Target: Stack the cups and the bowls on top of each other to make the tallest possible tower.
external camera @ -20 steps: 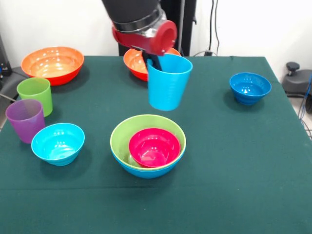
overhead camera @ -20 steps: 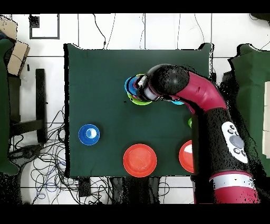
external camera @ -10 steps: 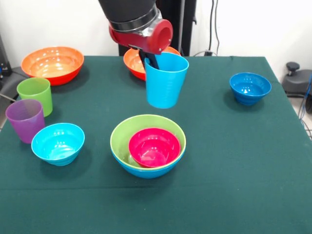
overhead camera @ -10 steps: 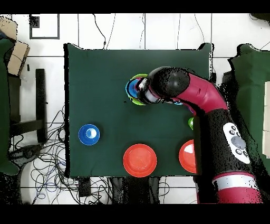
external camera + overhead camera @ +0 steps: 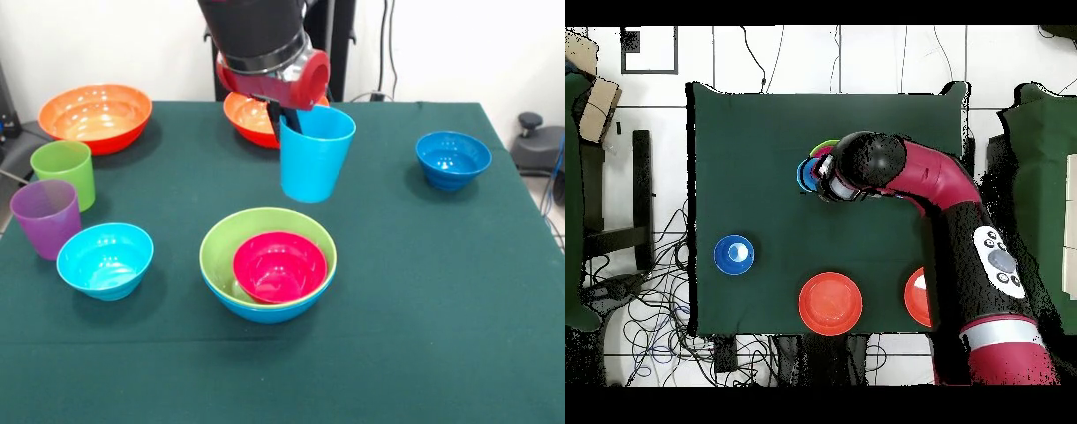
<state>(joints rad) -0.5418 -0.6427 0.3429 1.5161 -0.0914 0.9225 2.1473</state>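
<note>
The glossy light blue tapered plastic cup (image 5: pixel 316 154) is hanging upright, mouth upward, slightly tilted, its left rim pinched by the gripper (image 5: pixel 289 119), above the green-clothed table (image 5: pixel 441 291).

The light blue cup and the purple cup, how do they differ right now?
The light blue cup hangs in the air, held at its rim by the gripper; the purple cup stands on the table. The light blue cup is above and behind the tower, the purple cup is at the table's left edge in the front view, beside the green cup. Both are upright, tapered and handleless.
</note>
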